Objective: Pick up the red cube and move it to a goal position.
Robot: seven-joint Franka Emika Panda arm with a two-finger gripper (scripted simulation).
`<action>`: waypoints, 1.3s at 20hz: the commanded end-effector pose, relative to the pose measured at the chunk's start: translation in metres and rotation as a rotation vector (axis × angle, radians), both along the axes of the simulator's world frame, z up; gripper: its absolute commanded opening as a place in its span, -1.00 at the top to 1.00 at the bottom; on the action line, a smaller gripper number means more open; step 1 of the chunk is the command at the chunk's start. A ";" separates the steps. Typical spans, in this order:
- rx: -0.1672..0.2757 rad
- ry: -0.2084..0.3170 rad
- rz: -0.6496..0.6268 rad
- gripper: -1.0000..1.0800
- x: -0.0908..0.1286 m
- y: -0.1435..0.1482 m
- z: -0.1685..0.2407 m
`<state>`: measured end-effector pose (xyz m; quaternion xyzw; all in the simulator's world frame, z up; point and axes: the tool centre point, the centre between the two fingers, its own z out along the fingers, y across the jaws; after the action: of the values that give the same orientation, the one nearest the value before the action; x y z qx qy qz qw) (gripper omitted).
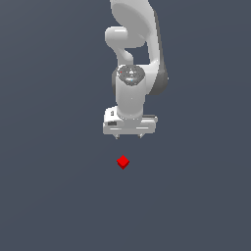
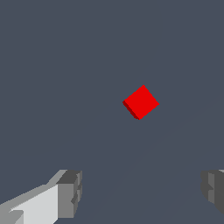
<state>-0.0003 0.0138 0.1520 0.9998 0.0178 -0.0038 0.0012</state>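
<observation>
Grey floor holds the red cube (image 1: 123, 162), probably untouched, at six o'clock from the claw (image 1: 129, 136), fingers apart; grasping remains.

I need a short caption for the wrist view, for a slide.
Open gripper above the gray floor, its fingers apart, the red cube ahead, not grasped.

red cube (image 1: 123, 162): bright red | gripper (image 1: 129, 136): white, grey fingertips (image 2: 70, 192)
</observation>
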 end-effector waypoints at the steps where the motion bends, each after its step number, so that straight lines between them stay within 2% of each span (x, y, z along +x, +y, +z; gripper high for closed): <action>1: 0.000 0.000 0.000 -0.92 0.000 0.000 0.000; 13: 0.001 -0.001 0.090 -0.92 0.006 -0.006 -0.018; 26: 0.005 -0.004 0.391 -0.92 0.032 -0.021 -0.077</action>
<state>0.0284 -0.0058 0.0830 0.9816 0.1910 -0.0017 -0.0001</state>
